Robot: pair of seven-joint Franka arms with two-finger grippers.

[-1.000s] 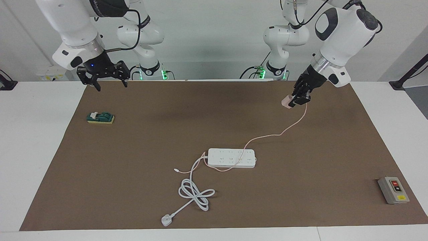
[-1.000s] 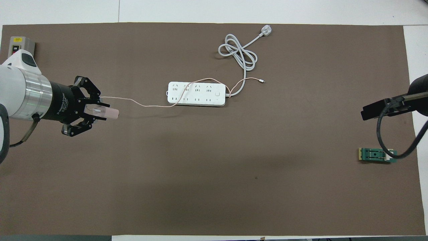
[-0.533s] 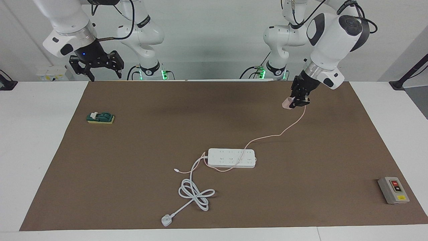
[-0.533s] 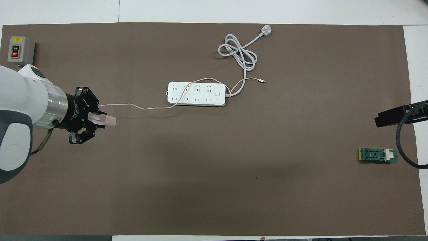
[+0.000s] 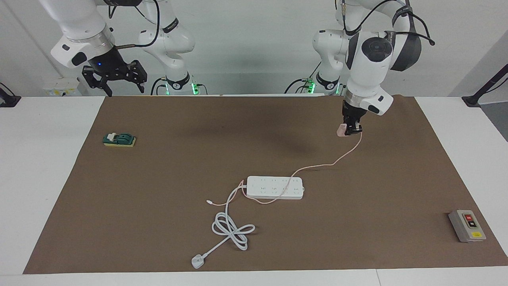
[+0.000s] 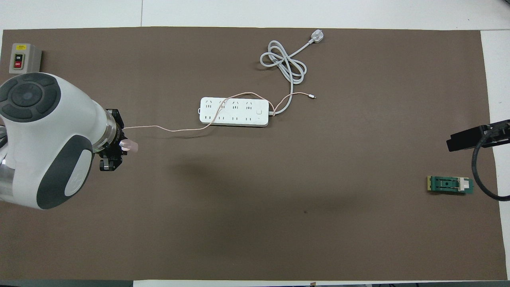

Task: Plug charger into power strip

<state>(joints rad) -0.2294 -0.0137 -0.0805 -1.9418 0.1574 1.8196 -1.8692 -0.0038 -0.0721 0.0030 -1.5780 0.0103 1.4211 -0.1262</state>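
My left gripper [image 5: 350, 131] is shut on the pale pink charger [image 5: 341, 130] and points down, holding it in the air over the mat toward the left arm's end of the table. In the overhead view the left arm covers most of the gripper, and the charger [image 6: 130, 146] sticks out beside it. The charger's thin pink cable [image 5: 317, 163] runs from it and lies across the white power strip [image 5: 275, 187] in the middle of the mat [image 6: 233, 112]. My right gripper [image 5: 126, 93] is open and empty and waits high over the right arm's end of the mat.
A grey box with red and black buttons [image 5: 467, 225] sits at the left arm's end, farthest from the robots. A small green block [image 5: 119, 139] lies toward the right arm's end. The strip's thick white cord [image 5: 232, 230] is coiled and ends in a three-pin plug [image 5: 197, 261].
My left wrist has turned from slanted to pointing straight down, and the charger has come a little lower with it. My right gripper rose early on and has since stayed still.
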